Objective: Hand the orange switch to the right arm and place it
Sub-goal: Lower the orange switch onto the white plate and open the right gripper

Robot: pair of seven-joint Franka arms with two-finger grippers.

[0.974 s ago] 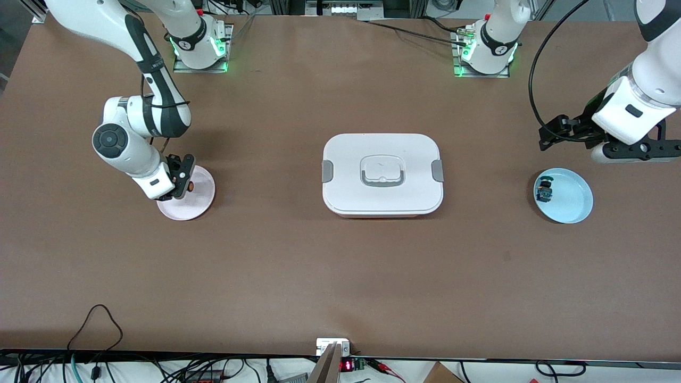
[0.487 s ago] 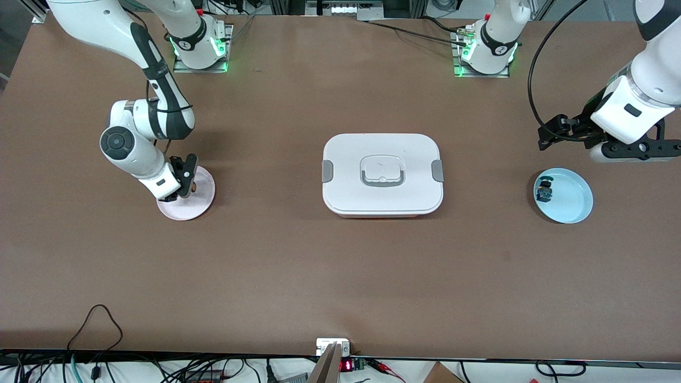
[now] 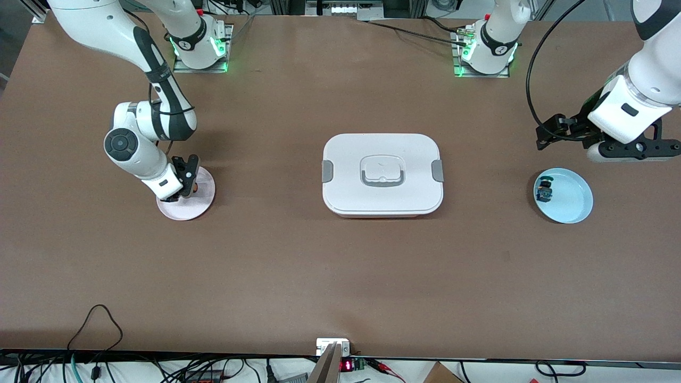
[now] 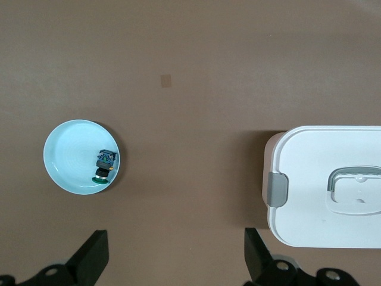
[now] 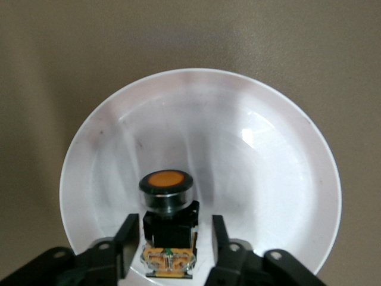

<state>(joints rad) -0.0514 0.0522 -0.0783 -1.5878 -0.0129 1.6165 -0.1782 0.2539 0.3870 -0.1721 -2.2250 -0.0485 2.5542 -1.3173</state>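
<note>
The orange switch [image 5: 166, 196], black body with an orange cap, lies on the pale pink plate [image 5: 268, 167] toward the right arm's end of the table. My right gripper [image 5: 172, 233] is low over that plate. Its fingers stand on either side of the switch's block with a slim gap on each side, so it is open. In the front view the right gripper [image 3: 186, 187] hides most of the switch [image 3: 195, 187] on the plate [image 3: 183, 211]. My left gripper [image 3: 628, 151] is open and empty [image 4: 175, 262], up over the table beside the blue plate.
A blue plate [image 3: 577, 208] holding a blue-and-green small switch [image 3: 544, 191] sits toward the left arm's end; both also show in the left wrist view, plate [image 4: 59, 173] and switch [image 4: 104, 165]. A white lidded box [image 3: 382, 174] stands at the table's middle.
My right gripper has come down a little with the orange switch toward the pink plate. My left arm has moved slightly sideways.
</note>
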